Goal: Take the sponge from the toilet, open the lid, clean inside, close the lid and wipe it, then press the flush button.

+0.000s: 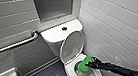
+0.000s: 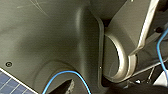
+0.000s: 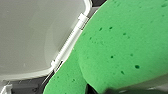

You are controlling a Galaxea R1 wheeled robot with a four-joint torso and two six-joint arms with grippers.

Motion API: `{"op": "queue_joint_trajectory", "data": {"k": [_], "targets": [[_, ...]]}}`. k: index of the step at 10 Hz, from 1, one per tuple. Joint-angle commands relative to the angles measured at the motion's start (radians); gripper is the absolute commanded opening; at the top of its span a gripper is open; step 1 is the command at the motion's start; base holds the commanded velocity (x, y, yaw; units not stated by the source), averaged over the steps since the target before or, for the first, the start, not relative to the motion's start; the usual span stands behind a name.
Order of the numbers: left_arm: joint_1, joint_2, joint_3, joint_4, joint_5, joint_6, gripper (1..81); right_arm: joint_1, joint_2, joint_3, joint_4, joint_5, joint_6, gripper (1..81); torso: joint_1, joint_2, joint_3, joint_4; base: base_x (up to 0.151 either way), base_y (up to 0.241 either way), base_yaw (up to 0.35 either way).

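The white toilet stands in the corner with its lid (image 1: 71, 46) raised against the tank. My right gripper (image 1: 90, 64) reaches in from the right, shut on the bright green sponge (image 1: 85, 64), which it holds inside the bowl near the seat ring (image 1: 69, 70). In the right wrist view the sponge (image 3: 125, 47) looms large beside the underside of the lid (image 3: 32, 32) and its hinge. The dark round flush button (image 1: 64, 28) sits in the middle of the white tank cover (image 1: 58, 32).
A metal grab bar (image 1: 13, 45) runs along the grey tiled wall at the left. White tiles cover the wall at the right, close to the toilet. Dark small-tiled floor (image 1: 53, 75) lies to the left of the bowl. A white object's corner (image 1: 6, 74) shows at the lower left.
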Motion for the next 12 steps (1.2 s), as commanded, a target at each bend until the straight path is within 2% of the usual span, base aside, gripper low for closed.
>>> {"op": "queue_joint_trajectory", "data": {"k": [1,2,3,4,5,6,7,9,12], "targets": [[0.035,-0.004,0.010,0.000,0.083,0.011,81.1,0.142,0.029,-0.041,0.026,-0.050,0.002,1.0,0.061,-0.094,0.000,0.000,0.000,0.000,0.000],[0.035,-0.004,0.010,0.000,0.083,0.011,81.1,0.144,0.047,-0.067,0.028,-0.051,0.000,1.0,0.143,-0.222,0.000,0.000,0.000,0.000,0.000],[0.035,-0.005,0.011,0.000,0.085,0.012,81.1,0.145,0.059,-0.084,0.026,-0.051,0.000,1.0,0.047,-0.075,0.000,0.000,0.000,0.000,0.000],[0.037,-0.011,0.025,0.003,0.094,0.012,81.1,0.148,0.062,-0.086,0.028,-0.049,0.000,1.0,0.068,-0.108,0.000,0.000,0.000,0.000,0.000],[0.040,-0.021,0.047,0.003,0.094,0.012,81.1,0.153,0.062,-0.086,0.028,-0.048,0.002,1.0,0.075,-0.119,-0.067,0.000,0.000,0.000,0.000],[0.041,-0.039,0.088,0.003,0.094,0.012,81.1,0.156,0.064,-0.087,0.026,-0.046,0.002,1.0,0.079,-0.129,-0.068,0.000,0.000,0.000,0.000],[0.040,-0.054,0.117,0.003,0.094,0.012,81.1,0.157,0.067,-0.095,0.026,-0.042,0.002,1.0,0.082,-0.135,-0.023,0.000,0.000,0.000,0.000],[0.046,-0.071,0.134,0.003,0.094,0.011,81.1,0.154,0.101,-0.160,0.026,-0.031,0.002,1.0,0.086,-0.137,-0.050,0.000,0.000,0.000,0.000],[0.051,-0.067,0.134,0.003,0.094,0.011,81.1,0.171,0.183,-0.306,0.018,-0.029,0.000,1.0,0.086,-0.138,-0.054,0.000,0.000,0.000,0.000]]}}
